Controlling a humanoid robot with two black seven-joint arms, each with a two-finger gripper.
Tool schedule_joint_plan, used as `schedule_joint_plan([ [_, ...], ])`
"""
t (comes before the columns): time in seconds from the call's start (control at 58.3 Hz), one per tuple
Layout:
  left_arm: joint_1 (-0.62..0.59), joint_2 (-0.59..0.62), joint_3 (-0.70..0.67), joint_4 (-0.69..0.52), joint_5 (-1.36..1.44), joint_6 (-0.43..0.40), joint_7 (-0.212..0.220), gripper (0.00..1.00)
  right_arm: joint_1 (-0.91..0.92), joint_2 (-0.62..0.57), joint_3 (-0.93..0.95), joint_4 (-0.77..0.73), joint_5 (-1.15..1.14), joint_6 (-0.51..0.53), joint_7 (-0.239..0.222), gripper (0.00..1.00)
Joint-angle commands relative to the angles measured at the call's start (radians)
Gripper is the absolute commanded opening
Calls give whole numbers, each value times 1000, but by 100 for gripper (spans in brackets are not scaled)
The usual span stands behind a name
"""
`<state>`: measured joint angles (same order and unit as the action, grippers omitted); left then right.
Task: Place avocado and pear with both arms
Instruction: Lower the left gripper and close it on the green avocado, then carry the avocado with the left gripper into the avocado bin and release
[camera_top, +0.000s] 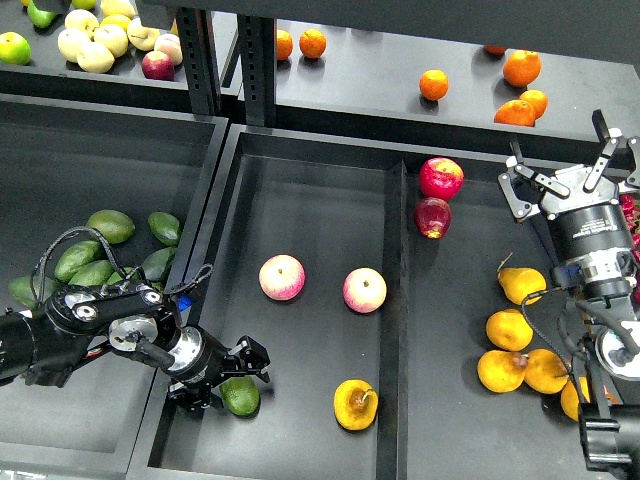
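Observation:
The avocado, green and egg-shaped, lies on the floor of the middle tray near its front left corner. My left gripper is open, low over the tray, with its fingers right against the avocado's upper left side. The pear, yellow-orange with a brown bruised patch, lies in the same tray at the front, right of the avocado. My right gripper is open and empty, held up over the right bin, far from both fruits.
Two pink-yellow apples lie mid-tray. Two red apples and several yellow pears are in the right bin. Dark avocados lie in the left bin. Oranges and pale apples sit on the back shelf.

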<state>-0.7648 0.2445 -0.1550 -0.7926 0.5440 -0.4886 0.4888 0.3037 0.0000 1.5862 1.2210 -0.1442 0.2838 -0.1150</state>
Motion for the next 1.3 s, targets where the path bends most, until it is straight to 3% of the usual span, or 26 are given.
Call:
schedule_joint_plan([
  [0.0,4,-7,0,4,2,0,0,84,0,0,0,0,0,3,0,100],
  [0.171,7,-7,0,4,5,0,0,72,0,0,0,0,0,5,0,100],
  [0.497,22,-7,-23,7,56,0,0,63,0,0,0,0,0,6,0,100],
  [0.857,-36,12,-66,-11,39,0,0,63,0,0,0,-2,0,8,0,100],
  [1.286,-162,182,-123,-14,8,0,0,63,-2,0,0,-3,0,9,0,100],
])
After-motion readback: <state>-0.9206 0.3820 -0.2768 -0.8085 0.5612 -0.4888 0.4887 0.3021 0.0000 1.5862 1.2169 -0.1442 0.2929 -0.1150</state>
